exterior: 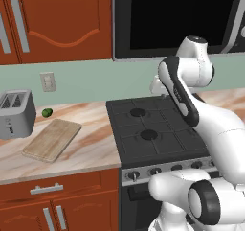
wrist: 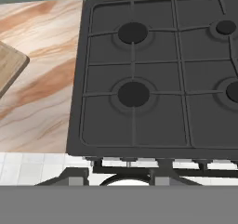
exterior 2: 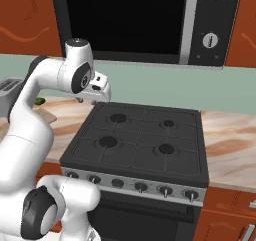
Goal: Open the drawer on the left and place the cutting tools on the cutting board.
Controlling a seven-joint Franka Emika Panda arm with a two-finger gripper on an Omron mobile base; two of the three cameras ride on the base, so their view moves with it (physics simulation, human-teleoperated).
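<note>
Three views cover the same kitchen corner. The left base view carries the task area: the drawer [exterior: 47, 189], shut flush under the table [exterior: 95, 148], its horizontal bar handle visible, sits below the cutting board [exterior: 52, 139]. The board lies flat and bare on the marbled surface, between the toaster [exterior: 16, 112] and the stove [exterior: 153, 134]. A small green fruit [exterior: 47, 112] rests near the wall just behind the board, right of the toaster. No cutting tools can be made out on the table; the drawer's contents are hidden.

The right base view gives the stove's [exterior 2: 140, 140] four burners and its row of knobs, with the microwave [exterior 2: 150, 20] above. Here the arm hides most of the board, leaving a sliver of it [exterior 2: 47, 116] and of the fruit [exterior 2: 39, 101]. The hand [exterior 2: 97, 90] hangs above the stove's front edge, left of its middle, well apart from the drawer.

The hand view looks down on the stove grates [wrist: 153, 74], with a corner of the cutting board [wrist: 9, 67] at its left edge.

Fingers: whether they stand apart or together cannot be told from any view. Nothing appears to be held.
</note>
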